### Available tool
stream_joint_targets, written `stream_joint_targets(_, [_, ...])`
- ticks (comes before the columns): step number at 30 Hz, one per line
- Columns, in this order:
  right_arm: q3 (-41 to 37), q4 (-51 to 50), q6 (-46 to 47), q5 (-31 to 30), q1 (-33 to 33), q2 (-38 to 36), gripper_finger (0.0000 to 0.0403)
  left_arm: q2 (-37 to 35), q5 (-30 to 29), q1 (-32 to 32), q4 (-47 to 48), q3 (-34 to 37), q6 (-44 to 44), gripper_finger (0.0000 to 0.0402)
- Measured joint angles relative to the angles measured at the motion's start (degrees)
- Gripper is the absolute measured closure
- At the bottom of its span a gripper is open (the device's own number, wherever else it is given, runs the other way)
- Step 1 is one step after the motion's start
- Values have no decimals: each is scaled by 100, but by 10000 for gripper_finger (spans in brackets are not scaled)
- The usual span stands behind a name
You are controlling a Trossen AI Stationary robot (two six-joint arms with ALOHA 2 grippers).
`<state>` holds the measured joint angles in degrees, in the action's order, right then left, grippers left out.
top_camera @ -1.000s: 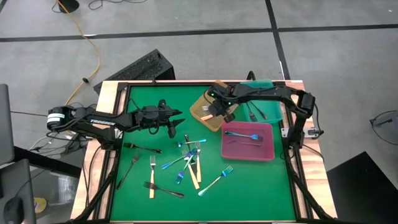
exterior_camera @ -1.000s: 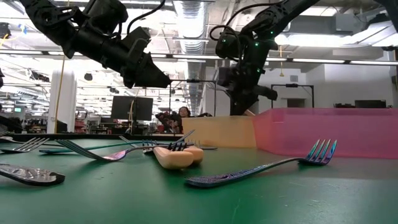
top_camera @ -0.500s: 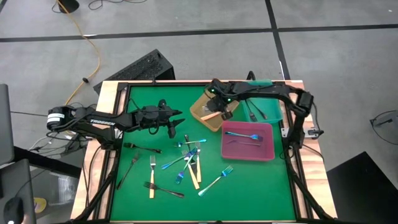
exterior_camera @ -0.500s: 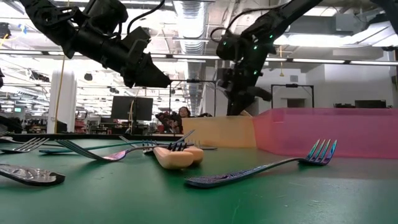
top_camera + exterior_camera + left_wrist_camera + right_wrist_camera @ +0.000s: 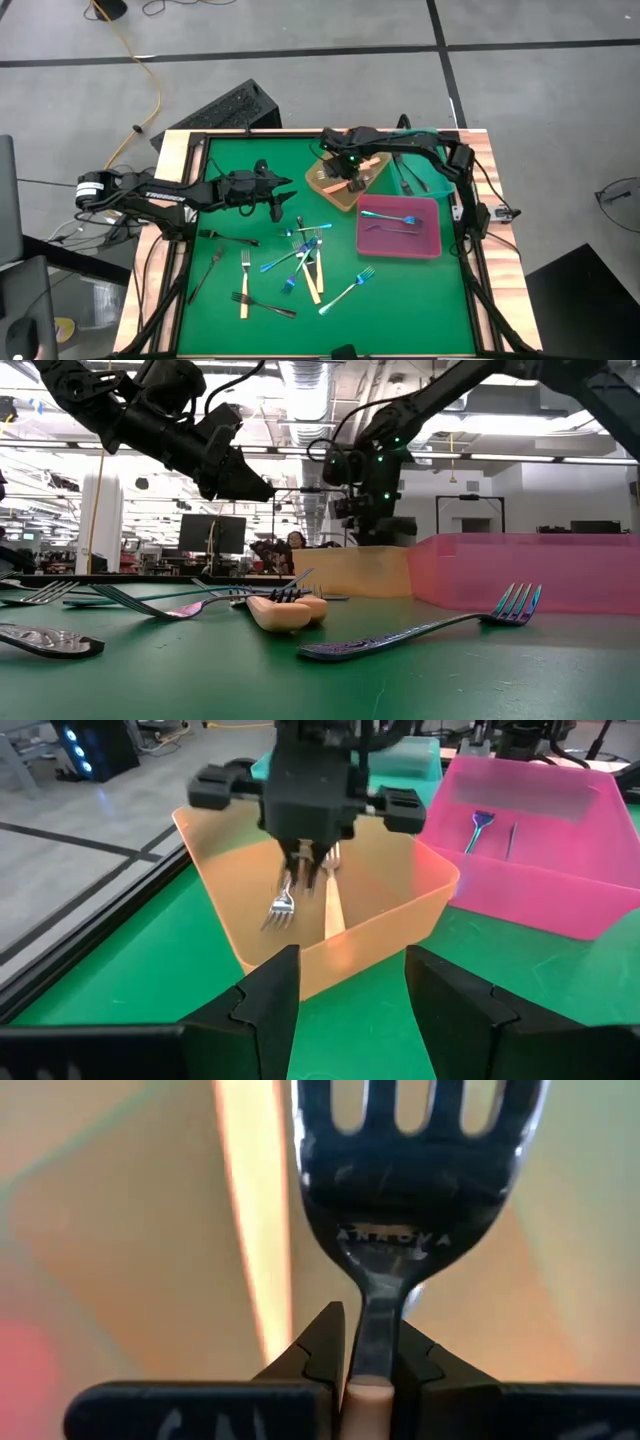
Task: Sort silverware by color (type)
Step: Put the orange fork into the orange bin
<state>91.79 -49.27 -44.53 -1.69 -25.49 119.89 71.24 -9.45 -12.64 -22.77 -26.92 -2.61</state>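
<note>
The right gripper (image 5: 372, 1365) pinches a cream-handled fork (image 5: 400, 1200) by its neck, silver tines outward, above the orange tray (image 5: 400, 905); its handle is hidden, probably between the fingers. The left gripper (image 5: 345, 985) hovers open nearby.

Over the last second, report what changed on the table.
The right end effector, shut on a cream-handled fork, moved lower over the orange tray and now hangs the fork inside it. The left end effector, the loose forks and the pink tray stayed put.
</note>
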Motion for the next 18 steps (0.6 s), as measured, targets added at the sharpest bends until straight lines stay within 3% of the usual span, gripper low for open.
stream_joint_targets(7, [-4,24,223,-13,28,136,314,0,0,-1,18,0,38,235])
stream_joint_targets(18, [-4,45,575,3,32,136,307,0,0,-1,21,0,39,235])
